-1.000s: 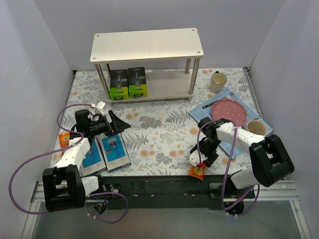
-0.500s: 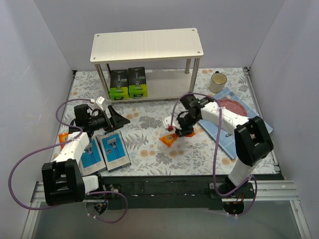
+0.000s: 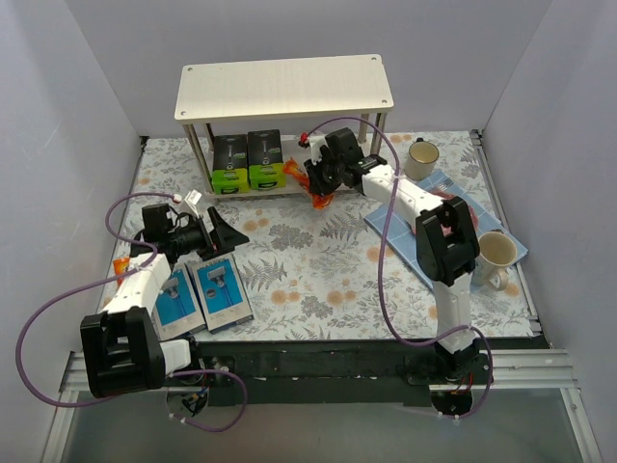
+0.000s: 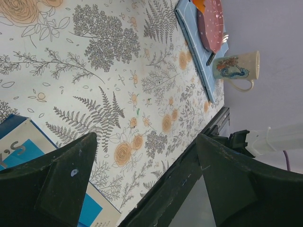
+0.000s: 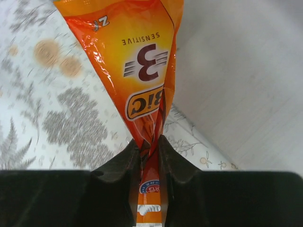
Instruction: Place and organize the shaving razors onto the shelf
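The shelf (image 3: 284, 87) stands at the back, with two black boxes with lime-green ends (image 3: 230, 162) (image 3: 265, 159) on its lower board. My right gripper (image 3: 318, 178) is shut on an orange packet (image 3: 322, 199) and holds it at the lower board's front edge, just right of the black boxes. In the right wrist view the packet (image 5: 142, 71) hangs from the gripper (image 5: 150, 146) beside the pale board (image 5: 246, 71). My left gripper (image 3: 222, 236) is open and empty above two blue-and-white boxes (image 3: 220, 289) (image 3: 175, 299). One box shows in the left wrist view (image 4: 19, 146), near the gripper (image 4: 146, 139). A second orange packet (image 3: 122, 265) lies at the left.
A pink plate (image 3: 453, 198) sits on a blue mat (image 3: 395, 217) at the right, partly behind the right arm. One beige mug (image 3: 421, 154) stands behind it and another (image 3: 496, 253) in front. Grey walls close in three sides.
My right gripper has carried the orange packet from the table's front edge, across the middle, up to the shelf's lower board. The left arm has barely moved.
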Action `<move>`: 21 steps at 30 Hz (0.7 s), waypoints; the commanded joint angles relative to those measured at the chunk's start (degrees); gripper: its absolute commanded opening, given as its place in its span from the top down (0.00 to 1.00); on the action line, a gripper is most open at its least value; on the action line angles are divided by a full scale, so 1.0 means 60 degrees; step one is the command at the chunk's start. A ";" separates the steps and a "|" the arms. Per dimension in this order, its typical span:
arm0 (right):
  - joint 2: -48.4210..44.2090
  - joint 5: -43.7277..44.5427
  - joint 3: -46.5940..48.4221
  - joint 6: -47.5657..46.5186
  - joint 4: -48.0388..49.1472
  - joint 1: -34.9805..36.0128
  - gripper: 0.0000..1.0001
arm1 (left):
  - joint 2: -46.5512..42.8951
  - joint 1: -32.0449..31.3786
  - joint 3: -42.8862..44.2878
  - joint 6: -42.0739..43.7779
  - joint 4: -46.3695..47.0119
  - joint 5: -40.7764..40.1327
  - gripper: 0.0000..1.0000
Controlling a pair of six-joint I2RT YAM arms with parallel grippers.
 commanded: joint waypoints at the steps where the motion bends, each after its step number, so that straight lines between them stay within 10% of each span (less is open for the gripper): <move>1: 0.0773 0.1690 0.1309 0.2159 0.0652 -0.0024 0.79 | 0.0070 0.0130 0.0599 0.0611 -0.0647 -0.0119 0.16; 11: 0.2166 0.3873 0.2981 0.3477 0.0915 0.0181 0.86 | 0.0217 0.0144 0.0482 0.0568 -0.0501 -0.0046 0.15; 18: 0.2752 0.3845 0.3596 0.4093 0.1003 0.0415 0.40 | 0.0231 0.0159 0.0453 0.0567 -0.0457 -0.0046 0.15; 21: 0.2636 0.3772 0.3480 0.4181 0.0989 0.0445 0.35 | 0.0217 0.0144 0.0453 0.0567 -0.0457 -0.0031 0.15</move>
